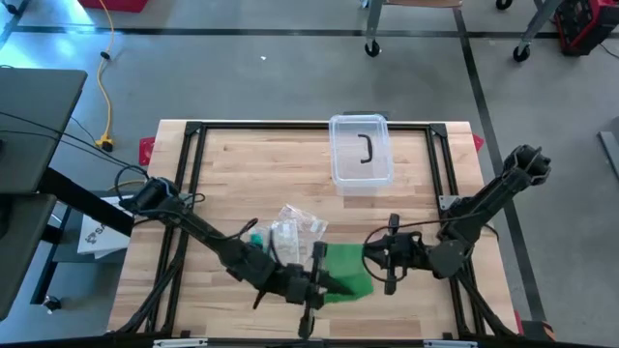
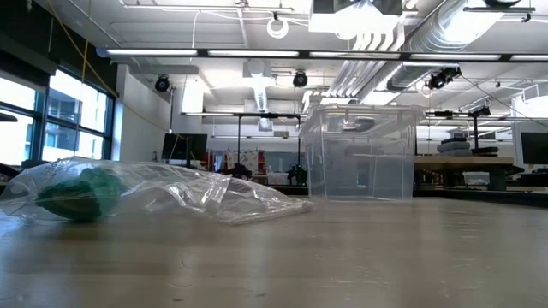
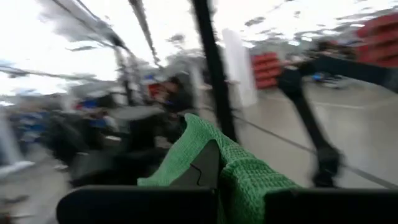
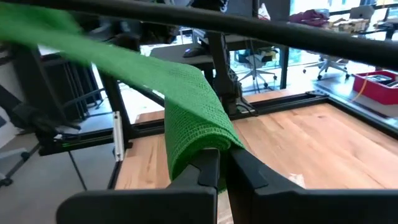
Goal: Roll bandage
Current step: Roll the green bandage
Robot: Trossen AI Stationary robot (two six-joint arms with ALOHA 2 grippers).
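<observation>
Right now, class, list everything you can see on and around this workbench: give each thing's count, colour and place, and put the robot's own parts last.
Green woven bandage: one, green, near front edge of the table, stretched between both grippers.
Crumpled clear plastic bag: one, transparent, middle of the table, just behind the bandage; something green shows inside it in the low view.
Clear plastic tub: one, transparent with a dark handle, back of the table.
Wooden table: one, light wood with black frame.
Yellow cable: one, yellow, floor beyond the table's left side.
Left gripper: one, dark, shut on the bandage's left end.
Right gripper: one, dark, shut on the bandage's right end.
</observation>
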